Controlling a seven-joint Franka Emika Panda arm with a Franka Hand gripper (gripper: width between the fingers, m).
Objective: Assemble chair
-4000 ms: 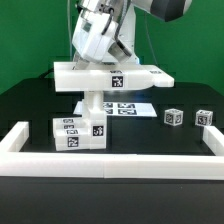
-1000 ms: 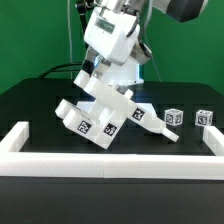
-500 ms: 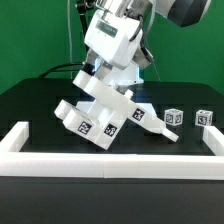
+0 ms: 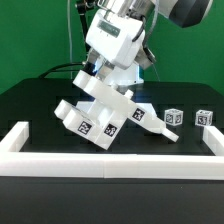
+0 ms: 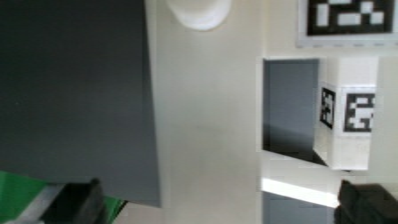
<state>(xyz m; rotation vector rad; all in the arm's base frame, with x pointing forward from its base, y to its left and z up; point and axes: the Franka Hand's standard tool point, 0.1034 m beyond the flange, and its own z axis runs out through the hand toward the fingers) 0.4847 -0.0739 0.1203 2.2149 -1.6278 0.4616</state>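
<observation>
Tipped off level, the chair [image 4: 105, 108] now leans on the table [image 4: 30, 100], gripper [image 4: 95, 72] released and spread above it; regrasping to reorient seems next.

Exterior view: bright, even lighting; white chair parts [image 4: 108, 108] contrast hard against the black table [image 4: 30, 100], shadows barely discernible. Low resolution, slight softness. Wrist view: close range, blurred edges, whites nearly overexposed.

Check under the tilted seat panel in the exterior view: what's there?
Tagged white blocks sit under the tilted seat panel, their low end on the black table. The table stretch behind them and how the blocks join the panel are covered.
</observation>
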